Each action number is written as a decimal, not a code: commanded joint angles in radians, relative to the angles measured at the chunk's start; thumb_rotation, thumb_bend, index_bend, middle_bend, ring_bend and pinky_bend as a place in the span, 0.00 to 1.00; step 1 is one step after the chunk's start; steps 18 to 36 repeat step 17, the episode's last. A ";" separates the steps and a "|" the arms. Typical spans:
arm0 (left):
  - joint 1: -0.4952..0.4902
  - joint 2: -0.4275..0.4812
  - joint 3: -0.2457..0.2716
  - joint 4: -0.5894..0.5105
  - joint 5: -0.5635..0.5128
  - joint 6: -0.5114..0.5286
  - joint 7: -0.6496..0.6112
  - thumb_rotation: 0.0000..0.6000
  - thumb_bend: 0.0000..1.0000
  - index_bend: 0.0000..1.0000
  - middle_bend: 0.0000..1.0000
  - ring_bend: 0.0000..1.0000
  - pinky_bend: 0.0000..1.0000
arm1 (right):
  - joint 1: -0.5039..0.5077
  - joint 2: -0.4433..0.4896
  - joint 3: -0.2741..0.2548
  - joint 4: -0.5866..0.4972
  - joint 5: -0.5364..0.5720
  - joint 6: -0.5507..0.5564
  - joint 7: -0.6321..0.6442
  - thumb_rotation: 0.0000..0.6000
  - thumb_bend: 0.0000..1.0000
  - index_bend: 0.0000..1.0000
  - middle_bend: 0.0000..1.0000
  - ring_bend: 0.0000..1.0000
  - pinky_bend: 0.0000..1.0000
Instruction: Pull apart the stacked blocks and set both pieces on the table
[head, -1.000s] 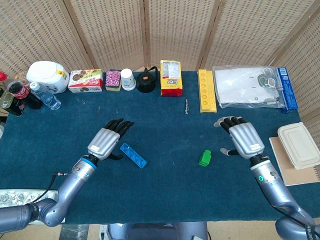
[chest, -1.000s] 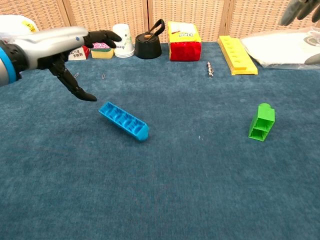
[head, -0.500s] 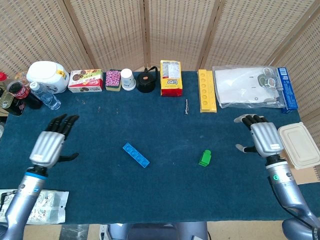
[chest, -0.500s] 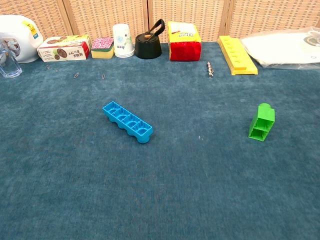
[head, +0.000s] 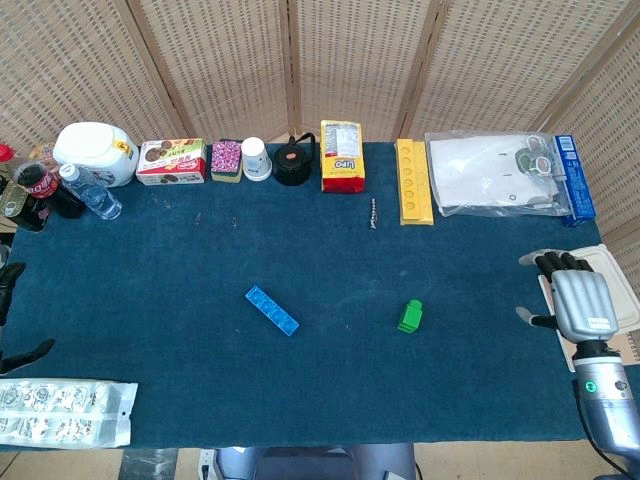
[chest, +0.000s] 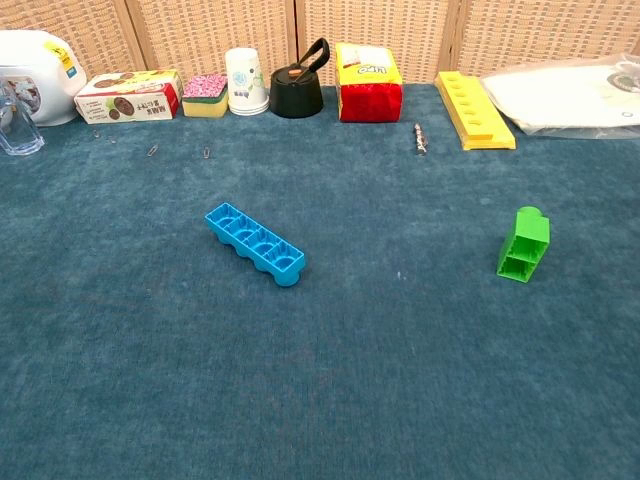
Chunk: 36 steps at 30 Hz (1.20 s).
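The long blue block (head: 271, 310) (chest: 255, 243) lies on the blue tablecloth left of centre, hollow side up. Apart from it, to the right, the small green block (head: 410, 316) (chest: 524, 243) rests on its side. My right hand (head: 577, 301) hovers at the table's right edge, fingers apart and holding nothing, far from the green block. Of my left hand (head: 8, 315) only dark fingertips show at the far left edge of the head view; I cannot tell how it is held. Neither hand appears in the chest view.
Along the back edge stand a white jar (head: 97, 152), bottles (head: 90, 192), a snack box (head: 171, 161), a cup (head: 256, 158), a black kettle (head: 293, 162), a yellow-red bag (head: 342, 156), a yellow tray (head: 413, 181) and a plastic bag (head: 495, 175). A lidded container (head: 602, 285) sits at right, a blister pack (head: 62, 412) at front left.
Both hands have drawn outward away from the blocks: the left has gone almost out of view at the left edge, the right has moved to the right edge. The blocks lie still.
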 joint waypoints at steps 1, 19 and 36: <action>0.033 -0.004 -0.001 0.045 -0.007 0.027 -0.050 1.00 0.13 0.09 0.12 0.00 0.11 | -0.033 0.007 -0.013 -0.017 -0.005 0.039 -0.029 1.00 0.04 0.34 0.33 0.26 0.26; 0.105 -0.046 -0.019 0.107 -0.042 0.016 -0.124 1.00 0.13 0.10 0.12 0.00 0.11 | -0.146 0.015 -0.052 -0.045 -0.059 0.152 -0.064 1.00 0.04 0.36 0.37 0.27 0.24; 0.105 -0.046 -0.019 0.107 -0.042 0.016 -0.124 1.00 0.13 0.10 0.12 0.00 0.11 | -0.146 0.015 -0.052 -0.045 -0.059 0.152 -0.064 1.00 0.04 0.36 0.37 0.27 0.24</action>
